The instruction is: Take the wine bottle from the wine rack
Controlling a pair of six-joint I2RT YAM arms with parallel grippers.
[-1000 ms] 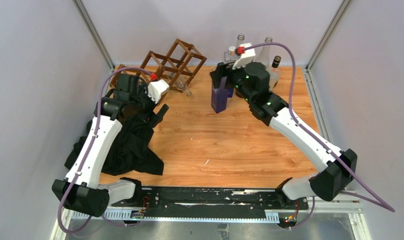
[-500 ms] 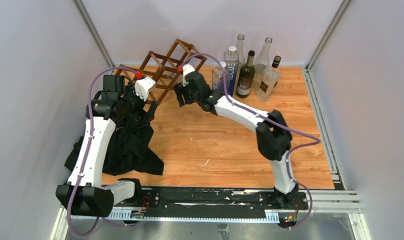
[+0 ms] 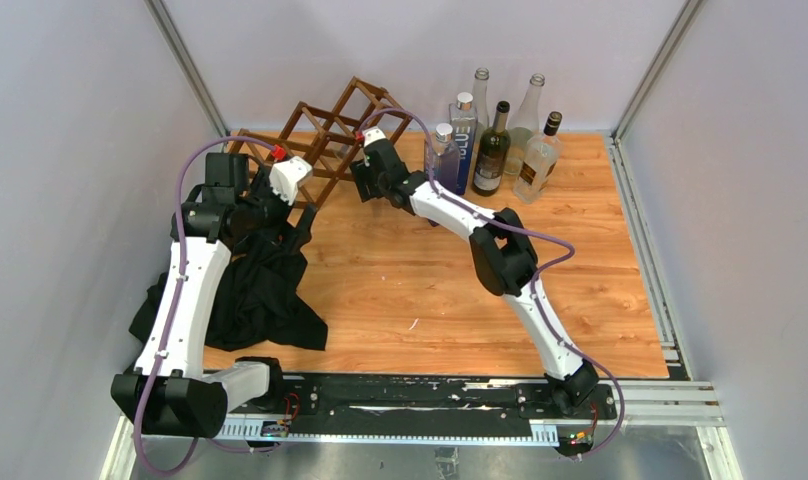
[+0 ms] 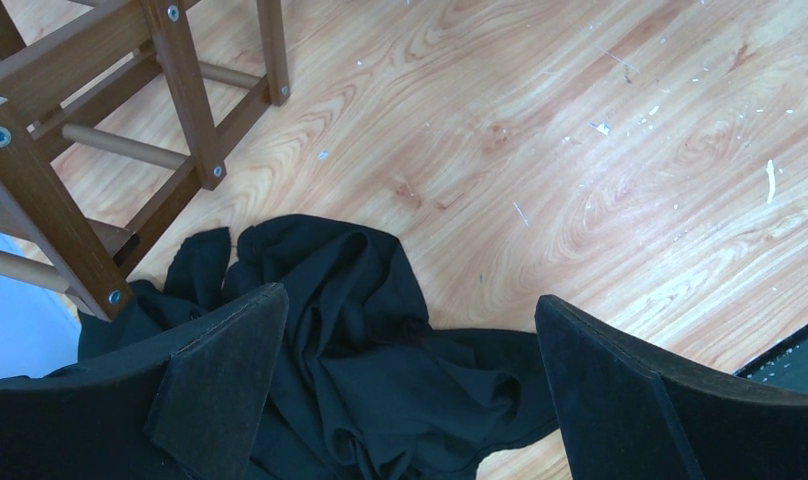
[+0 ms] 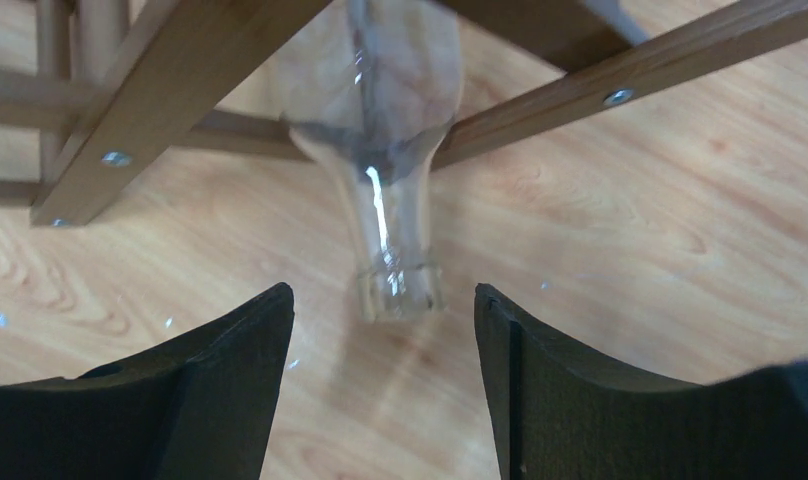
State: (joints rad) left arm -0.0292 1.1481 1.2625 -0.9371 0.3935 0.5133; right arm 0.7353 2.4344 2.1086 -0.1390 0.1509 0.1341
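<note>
Hanging outstretched, the right hand (image 5: 380, 300), jaws apart, faces the wine bottle (image 5: 382, 225).

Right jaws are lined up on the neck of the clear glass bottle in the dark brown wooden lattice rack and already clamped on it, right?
Not clamped: the right wrist view shows the right gripper with jaws open, gaps either side of the neck of the clear glass bottle. The rest holds.
</note>
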